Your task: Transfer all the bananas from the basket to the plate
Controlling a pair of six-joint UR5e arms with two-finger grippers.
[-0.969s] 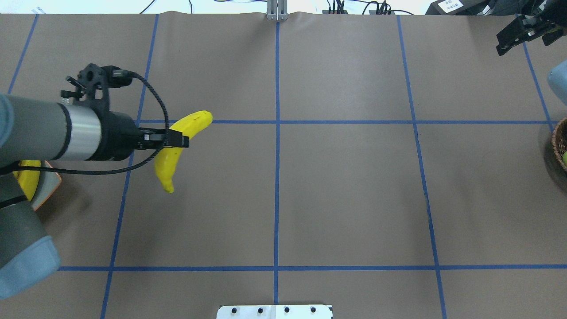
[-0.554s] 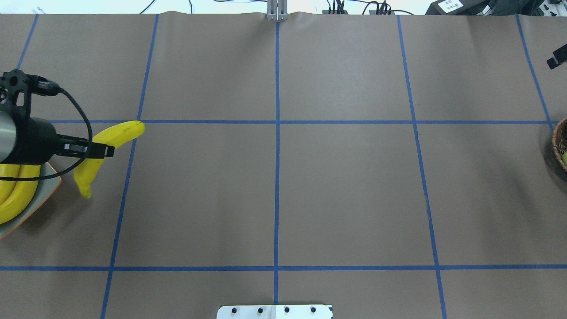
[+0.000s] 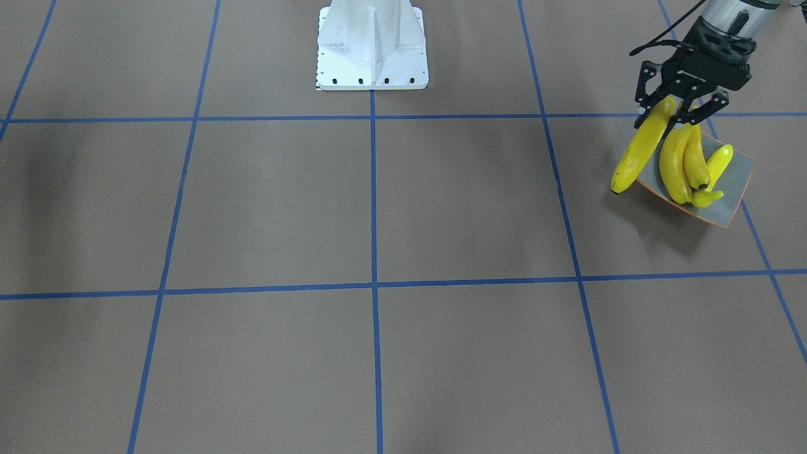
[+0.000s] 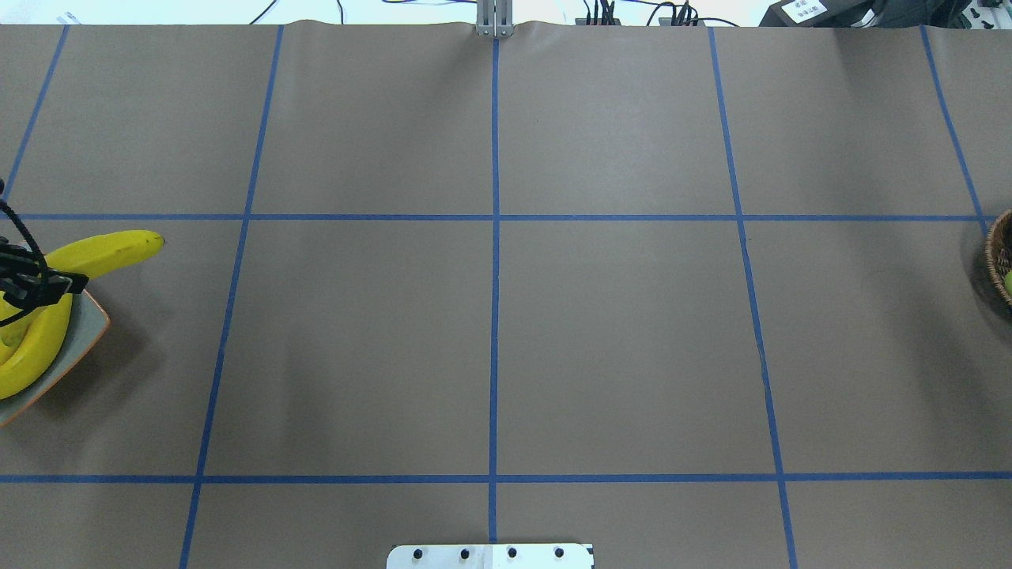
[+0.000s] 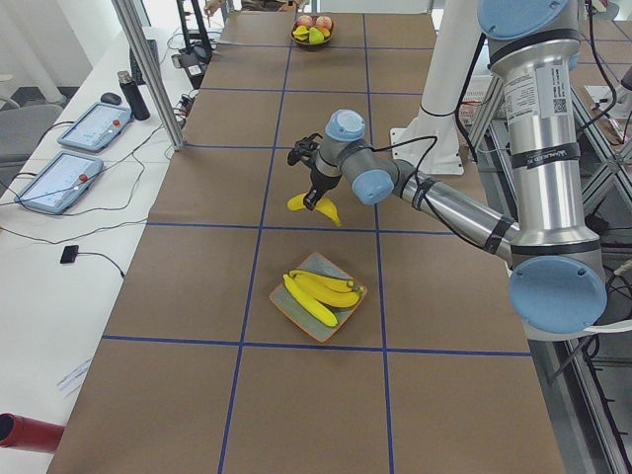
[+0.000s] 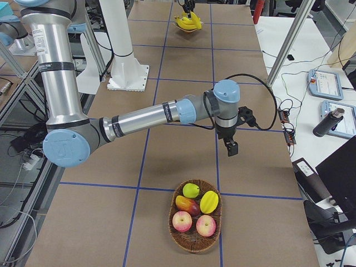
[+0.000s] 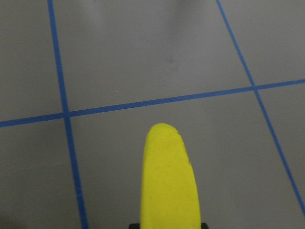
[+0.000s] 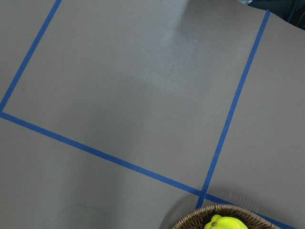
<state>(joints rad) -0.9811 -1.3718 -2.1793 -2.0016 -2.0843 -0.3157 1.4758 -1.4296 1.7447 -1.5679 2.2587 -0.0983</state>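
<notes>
My left gripper (image 3: 679, 110) is shut on a yellow banana (image 3: 638, 154) and holds it in the air over the inner edge of the plate (image 3: 736, 180). The plate is a grey dish with an orange rim and holds three more bananas (image 3: 684, 164). In the overhead view the held banana (image 4: 107, 251) sticks out from the gripper (image 4: 35, 283) above the plate (image 4: 87, 325) at the far left. The left wrist view shows the banana's end (image 7: 169, 181). My right gripper (image 6: 230, 147) hangs above the table beyond the basket (image 6: 194, 236); I cannot tell if it is open.
The wicker basket holds apples and other round fruit (image 6: 192, 210), no bananas; its rim shows in the overhead view (image 4: 998, 261) and the right wrist view (image 8: 209, 214). The robot's white base (image 3: 372, 47) stands at the middle of the table's edge. Blue tape lines cross the brown table.
My left gripper has carried the banana leftward to above the plate. My right arm has drawn back out of the overhead view.
</notes>
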